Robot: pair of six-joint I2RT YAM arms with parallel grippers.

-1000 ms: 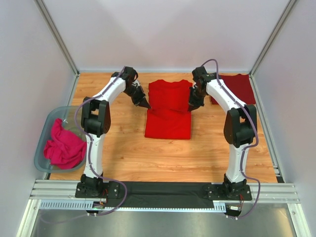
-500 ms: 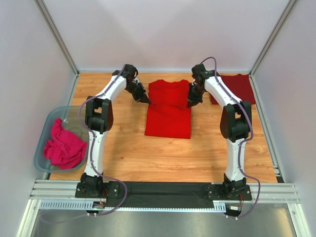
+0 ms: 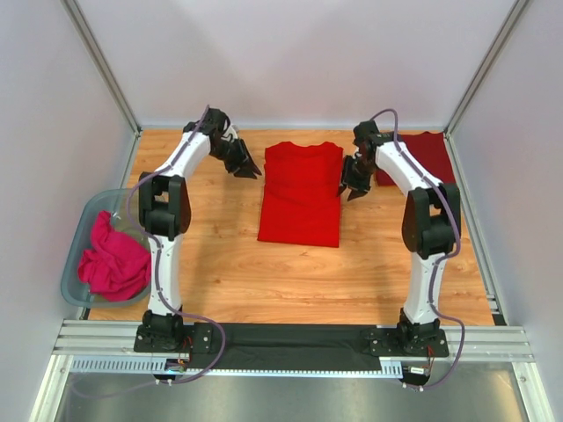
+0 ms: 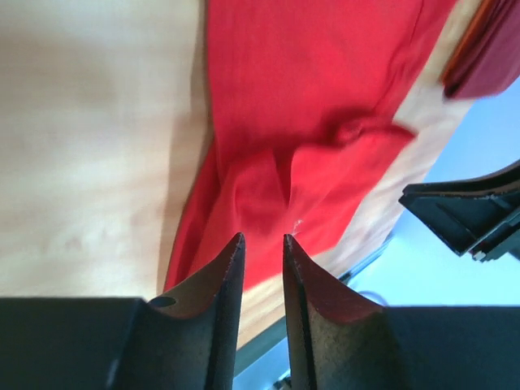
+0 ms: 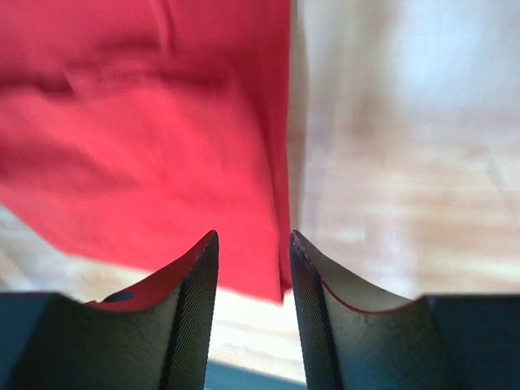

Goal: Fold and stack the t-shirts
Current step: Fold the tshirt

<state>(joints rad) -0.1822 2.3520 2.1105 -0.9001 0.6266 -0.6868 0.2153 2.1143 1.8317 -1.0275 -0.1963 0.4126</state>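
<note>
The bright red t-shirt (image 3: 301, 193) lies folded into a tall rectangle at the middle of the table. The darker maroon t-shirt (image 3: 422, 156) lies flat at the back right. My left gripper (image 3: 249, 170) hovers just off the red shirt's upper left edge, open, with nothing between its fingers. My right gripper (image 3: 352, 189) stands open just off the shirt's right edge. The left wrist view shows the red shirt (image 4: 301, 97) beyond my open left gripper (image 4: 262, 237). In the right wrist view, my empty right gripper (image 5: 253, 234) frames the shirt's edge (image 5: 138, 138) below.
A clear plastic bin (image 3: 79, 230) at the table's left edge holds a crumpled pink cloth (image 3: 113, 264). White walls close in the table on three sides. Bare wood shows in front of the red shirt.
Both grippers have opened and let go of the red shirt. Each has drawn outward from the shirt's side, the left one to the left and back, the right one to the right.
</note>
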